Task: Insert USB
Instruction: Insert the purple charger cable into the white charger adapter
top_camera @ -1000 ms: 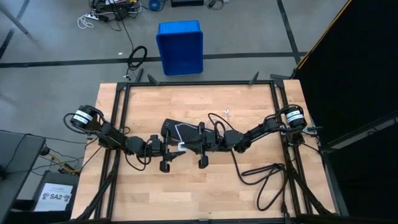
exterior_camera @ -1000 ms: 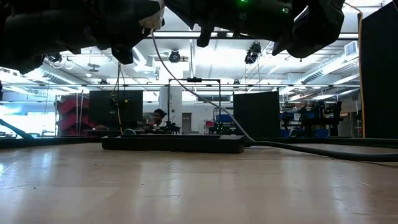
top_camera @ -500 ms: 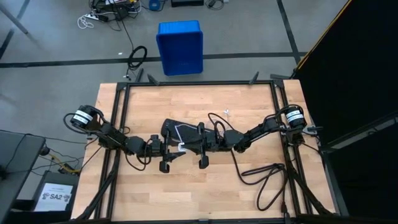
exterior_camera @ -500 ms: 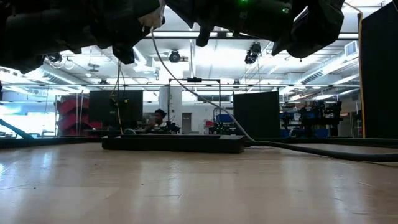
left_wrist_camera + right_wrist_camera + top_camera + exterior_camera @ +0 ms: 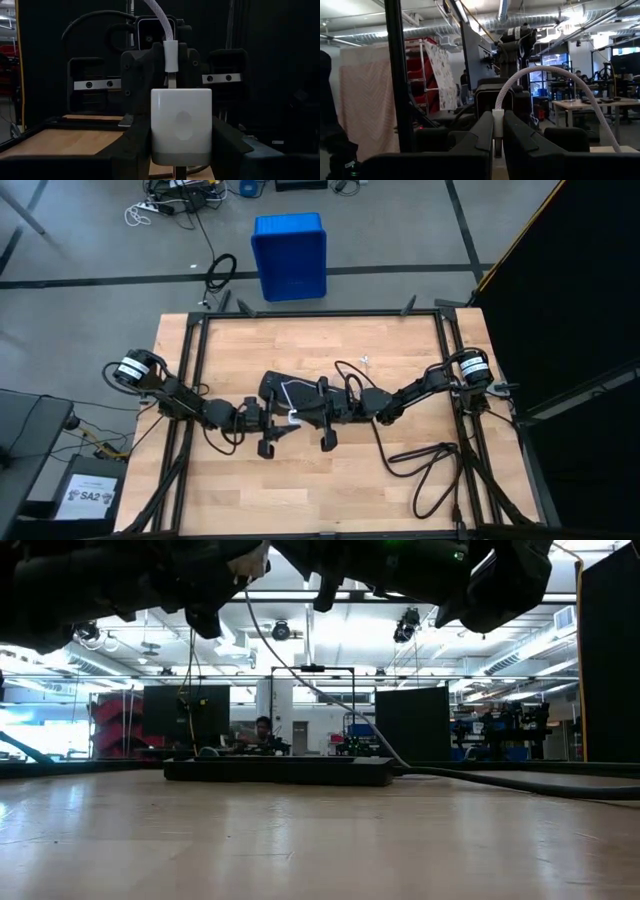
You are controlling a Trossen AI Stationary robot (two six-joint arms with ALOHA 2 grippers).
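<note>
Both grippers meet above the middle of the table. My left gripper (image 5: 181, 131) is shut on a white charger block (image 5: 181, 125), seen as a white spot (image 5: 292, 417) in the high view. My right gripper (image 5: 498, 131) faces it, shut on the plug end of the USB (image 5: 498, 119). The thin white cable (image 5: 555, 75) arcs up and away from the plug. In the left wrist view the plug's metal tip (image 5: 170, 80) meets the block's far edge. Whether the tip is inside a port, I cannot tell. My left gripper pinches the charger block by its two side faces (image 5: 156, 130) between the two fingers (image 5: 134, 145), which come level from the table's left. The block is lifted clear of the table. My right gripper pinches the USB's white plug sleeve (image 5: 498, 116) between its two fingers (image 5: 480, 135), level from the table's right and lying along the plug. The plug is clear of the table and the cable rises slack behind it.
A black power strip (image 5: 280, 770) lies on the wooden table beyond the grippers. Its thick black cord (image 5: 420, 465) loops over the table's right near part. A blue bin (image 5: 290, 255) stands on the floor behind the table.
</note>
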